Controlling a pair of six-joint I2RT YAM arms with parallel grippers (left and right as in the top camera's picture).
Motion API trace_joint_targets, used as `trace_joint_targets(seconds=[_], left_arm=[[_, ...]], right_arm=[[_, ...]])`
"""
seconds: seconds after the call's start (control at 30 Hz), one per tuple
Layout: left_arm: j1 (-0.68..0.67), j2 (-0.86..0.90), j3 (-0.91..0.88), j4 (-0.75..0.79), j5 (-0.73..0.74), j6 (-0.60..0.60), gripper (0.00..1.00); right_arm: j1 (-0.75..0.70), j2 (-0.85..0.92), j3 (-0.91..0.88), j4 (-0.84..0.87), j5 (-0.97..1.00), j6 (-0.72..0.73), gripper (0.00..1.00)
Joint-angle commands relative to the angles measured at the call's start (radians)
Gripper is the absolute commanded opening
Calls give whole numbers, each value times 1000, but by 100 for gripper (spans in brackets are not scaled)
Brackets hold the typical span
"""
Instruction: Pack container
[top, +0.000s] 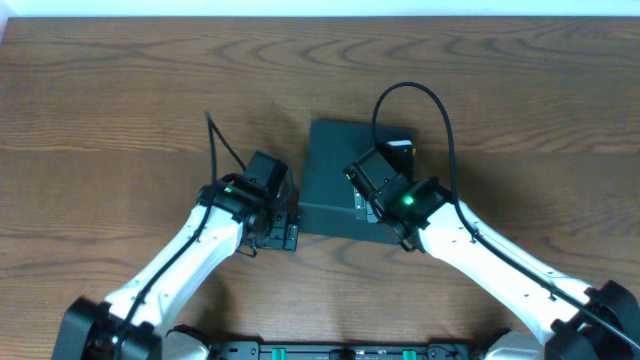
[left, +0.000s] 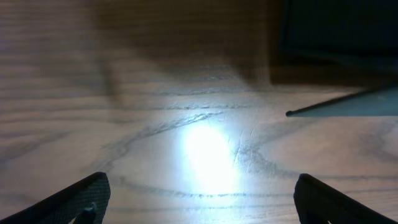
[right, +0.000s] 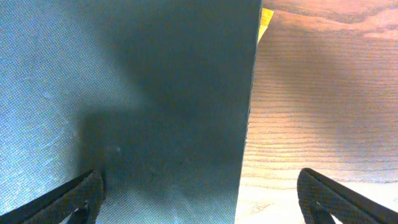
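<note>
The dark green container (top: 328, 180) sits at the middle of the table, its top flat and matte. My right gripper (top: 378, 212) hangs over its right part. In the right wrist view the open fingers straddle the container's (right: 124, 93) right edge, one over green and one over wood, and the right gripper (right: 199, 186) holds nothing. My left gripper (top: 282, 232) is just left of the container's front corner, open over bare wood (left: 202, 186). The container's dark side (left: 336, 28) and a thin grey-green flap edge (left: 354, 107) show at the upper right of that view.
A yellow packet (top: 401, 146) pokes out at the container's right edge, partly hidden by the container; a sliver of the yellow packet (right: 266, 17) shows in the right wrist view. The wooden table (top: 120, 110) stretches out on both sides.
</note>
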Motion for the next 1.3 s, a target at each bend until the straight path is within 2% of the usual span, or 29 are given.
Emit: trace_joint_targets(seconds=[0.0,0.27,0.53,0.97,1.27], left_arm=[[-9,43,-3,20,29,17,95],[-141,73,-3,48,30,4,96],[-302,73,-3,90,-225,-182,95],[-338,109,-26,190,-262,-132,95],[-345,121,-58,285,-352,-132,96]], right_arm=[[2,20,-20,-8,28,14,99],[2,20,-20,-4,28,13,99],[2,20,-20,-4,28,14,99],[-11,20,-20,-2,28,41,99],[-11,20,-20,2,27,40,99]])
